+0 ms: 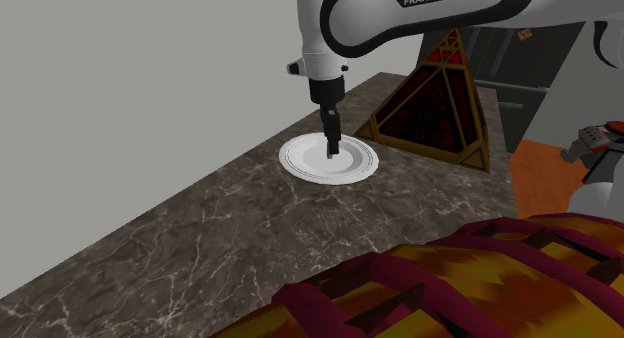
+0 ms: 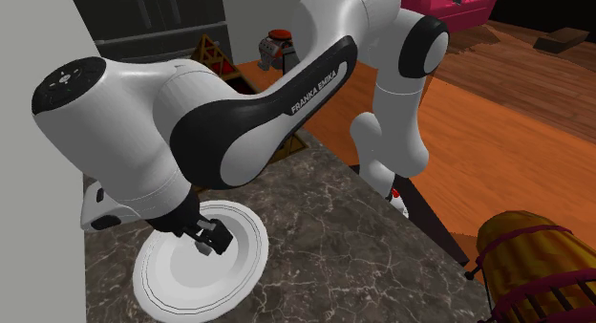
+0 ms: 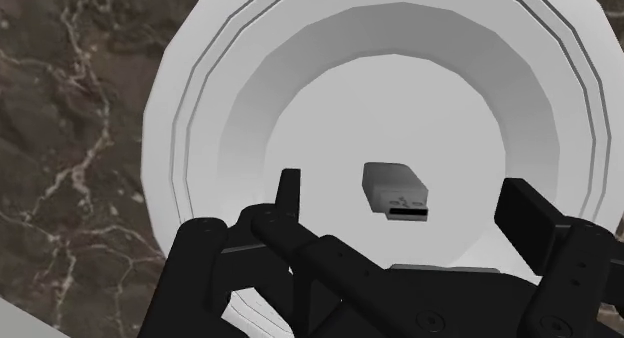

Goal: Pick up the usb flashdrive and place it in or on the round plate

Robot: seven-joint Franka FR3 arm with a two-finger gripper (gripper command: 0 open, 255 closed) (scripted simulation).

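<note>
Helpfully, wrist view reveals flashdrive lying on the plate, end effector spread apart.

dark veined marble worktop fills mid-frame; red-and-gold pyramid stands upper right; red-and-yellow striped rounded object lower right; orange plank floor.
</note>
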